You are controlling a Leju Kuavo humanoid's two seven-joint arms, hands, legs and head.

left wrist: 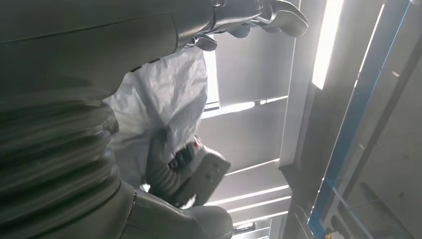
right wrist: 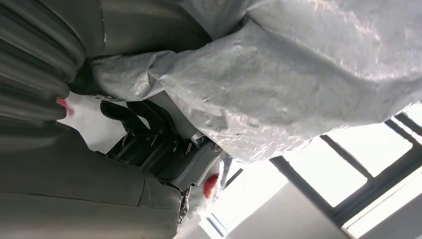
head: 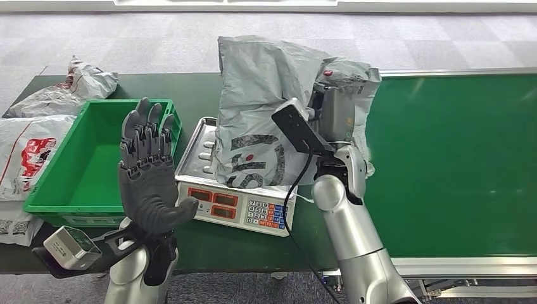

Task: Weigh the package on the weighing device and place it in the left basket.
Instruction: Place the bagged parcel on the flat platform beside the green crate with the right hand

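A crumpled grey package (head: 263, 101) stands upright on the steel tray (head: 195, 147) of the weighing scale (head: 235, 206), its lower end on the tray. My right hand (head: 330, 111) grips its upper right side and is mostly wrapped by the film. In the right wrist view dark fingers (right wrist: 142, 127) clamp the grey package (right wrist: 288, 84). My left hand (head: 149, 171) is raised, fingers up and spread, holding nothing, in front of the green basket (head: 85, 168) left of the scale. The left wrist view looks past the left hand (left wrist: 74, 129) at the package (left wrist: 166, 97).
Two more mail bags lie left of the basket, a grey one (head: 73, 88) at the back and a white one with red print (head: 25, 152) nearer. A green conveyor belt (head: 456, 164) with a metal frame stretches to the right. The table's front edge runs under the scale.
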